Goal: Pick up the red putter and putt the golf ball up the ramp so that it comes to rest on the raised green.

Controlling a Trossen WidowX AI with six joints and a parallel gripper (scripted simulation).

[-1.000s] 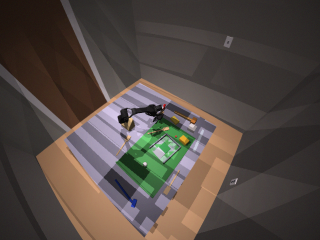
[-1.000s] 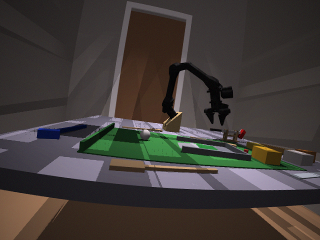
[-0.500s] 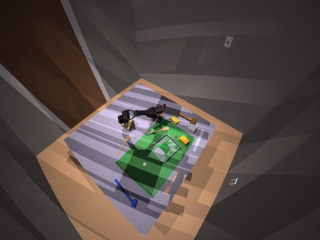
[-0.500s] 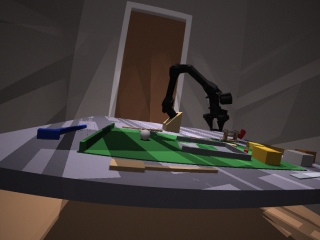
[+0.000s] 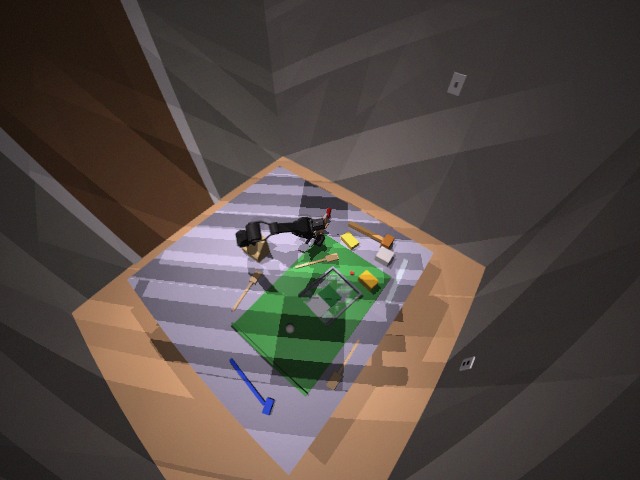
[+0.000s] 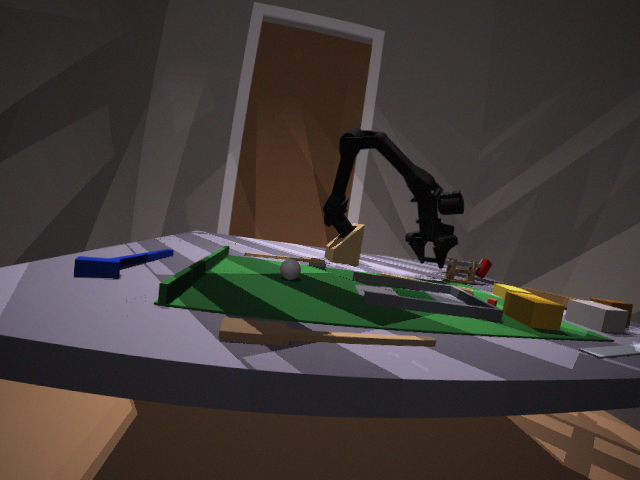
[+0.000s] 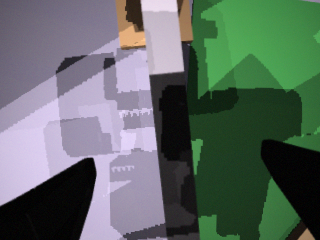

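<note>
The red putter [image 5: 328,212] [image 6: 484,267] [image 7: 166,50] has a red head, a pale shaft and a black grip. It rests on a small wooden stand [image 6: 461,271] [image 7: 132,40] near the green mat's back corner. My gripper [image 5: 312,243] [image 6: 433,262] [image 7: 179,157] is open and empty, pointing down above the putter's grip. In the wrist view the grip runs between the two fingertips. The white golf ball [image 5: 289,328] [image 6: 290,269] sits on the green mat [image 5: 258,325] [image 6: 242,294]. The raised green stands behind a low grey wall [image 5: 347,281] [image 6: 429,302], with a pale ramp [image 5: 316,305].
A blue putter [image 5: 248,382] [image 6: 96,267] lies beyond the mat's end rail. Wooden putters lie on and around the mat. Yellow blocks [image 5: 349,240] [image 5: 368,280], a white block [image 5: 384,255] and an orange-headed mallet [image 5: 387,240] lie at the far right side.
</note>
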